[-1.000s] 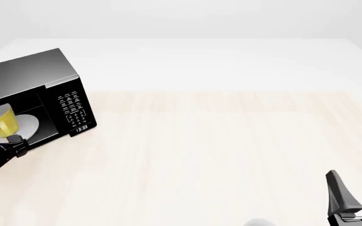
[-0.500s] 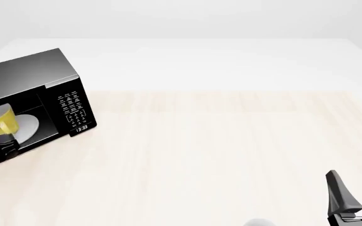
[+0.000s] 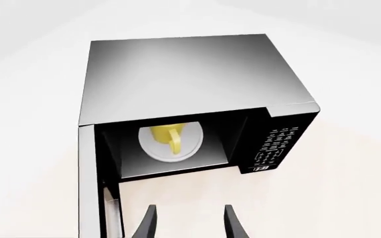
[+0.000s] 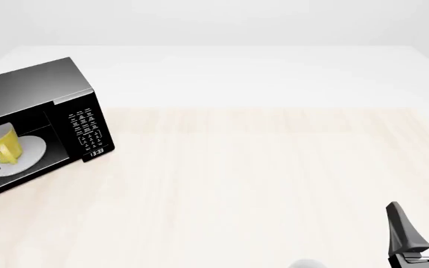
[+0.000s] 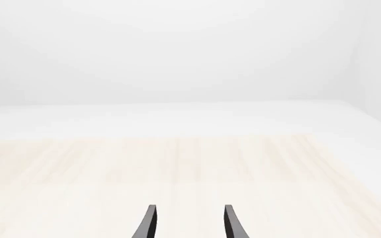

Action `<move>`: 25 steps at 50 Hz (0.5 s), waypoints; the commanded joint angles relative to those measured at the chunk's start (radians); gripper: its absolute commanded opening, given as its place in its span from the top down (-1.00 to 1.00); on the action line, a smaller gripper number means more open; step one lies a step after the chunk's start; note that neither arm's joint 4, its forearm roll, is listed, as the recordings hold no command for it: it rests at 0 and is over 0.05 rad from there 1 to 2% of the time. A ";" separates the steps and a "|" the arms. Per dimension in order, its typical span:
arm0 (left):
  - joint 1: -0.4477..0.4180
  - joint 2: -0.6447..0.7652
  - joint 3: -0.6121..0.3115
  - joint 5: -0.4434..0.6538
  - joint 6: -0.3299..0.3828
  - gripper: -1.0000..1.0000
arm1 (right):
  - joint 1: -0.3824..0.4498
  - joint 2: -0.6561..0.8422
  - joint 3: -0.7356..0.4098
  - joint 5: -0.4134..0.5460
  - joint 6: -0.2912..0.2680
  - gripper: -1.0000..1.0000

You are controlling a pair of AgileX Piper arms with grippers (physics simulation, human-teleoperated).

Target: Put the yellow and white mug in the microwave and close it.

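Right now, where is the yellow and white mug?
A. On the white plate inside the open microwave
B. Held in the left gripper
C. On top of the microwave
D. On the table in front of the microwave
A. The yellow and white mug stands on the round white plate inside the microwave, and the left gripper is open and empty outside it.

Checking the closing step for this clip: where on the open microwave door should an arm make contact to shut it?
Judging from the left wrist view, the black microwave's dark door stands swung out on its hinge side. The left gripper, jaws open and empty, is nearest; push the door's free outer edge from outside, sweeping toward the cavity holding the yellow and white mug.
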 commanded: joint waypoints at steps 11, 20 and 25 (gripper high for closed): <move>0.040 -0.166 -0.114 0.209 0.021 -1.00 | 0.000 -0.002 0.001 0.000 -0.004 -1.00; 0.098 -0.184 -0.136 0.241 0.051 -1.00 | 0.000 -0.002 0.001 0.000 -0.004 -1.00; 0.133 -0.190 -0.179 0.279 0.057 -1.00 | 0.000 -0.002 0.001 0.000 -0.004 -1.00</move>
